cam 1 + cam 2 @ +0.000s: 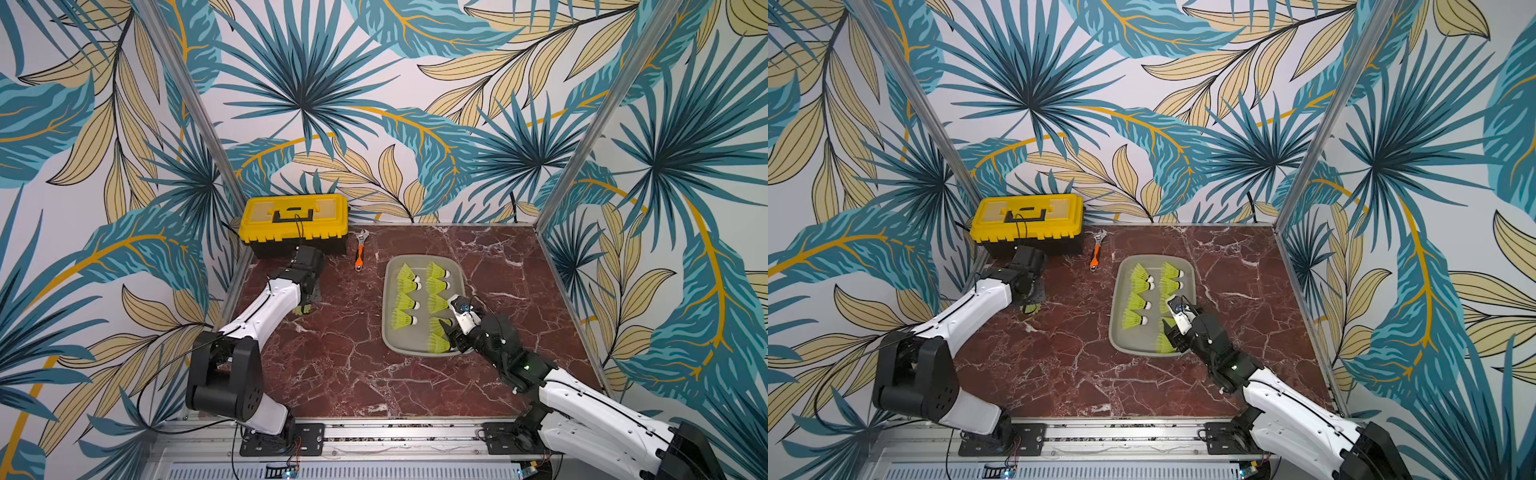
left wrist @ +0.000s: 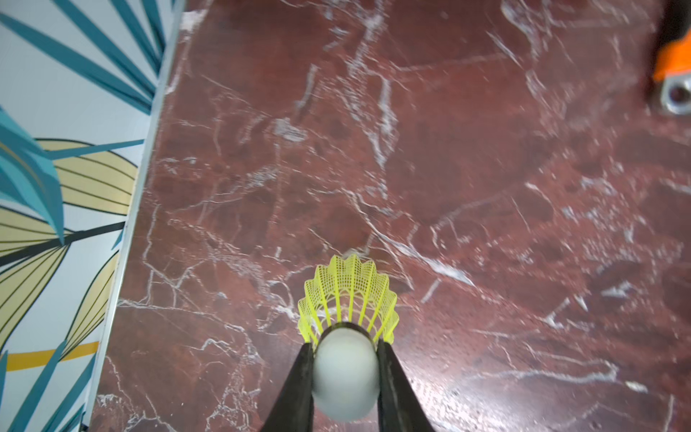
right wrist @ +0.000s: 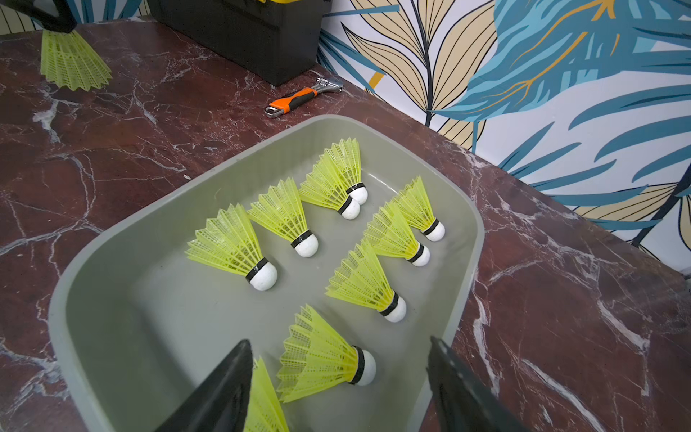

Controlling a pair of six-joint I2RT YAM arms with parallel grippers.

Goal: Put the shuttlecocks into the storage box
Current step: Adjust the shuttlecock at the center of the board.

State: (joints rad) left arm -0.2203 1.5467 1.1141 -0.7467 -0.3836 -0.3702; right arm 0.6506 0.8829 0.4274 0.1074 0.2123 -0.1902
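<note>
Several neon yellow-green shuttlecocks [image 1: 405, 274] [image 3: 232, 247] lie in two rows inside the grey storage box [image 1: 385, 307] [image 1: 1113, 316] [image 3: 187, 329] at the table's centre right. My right gripper [image 3: 340, 340] [image 1: 446, 336] hovers open over the box's near right end, with one shuttlecock [image 3: 321, 355] lying loose between its fingers. Another skirt [image 3: 265, 404] shows beside one finger. My left gripper [image 2: 346, 344] [image 1: 303, 309] is at the table's left side, shut on the white tip of a shuttlecock [image 2: 347, 295] [image 3: 73, 61] whose skirt points down at the marble.
A yellow-lidded black toolbox [image 1: 295, 220] [image 3: 243, 33] stands at the back left, just behind my left wrist. An orange-handled wrench [image 1: 360, 249] [image 2: 673, 74] [image 3: 295, 101] lies between it and the box. Leaf-patterned walls close in the table on three sides.
</note>
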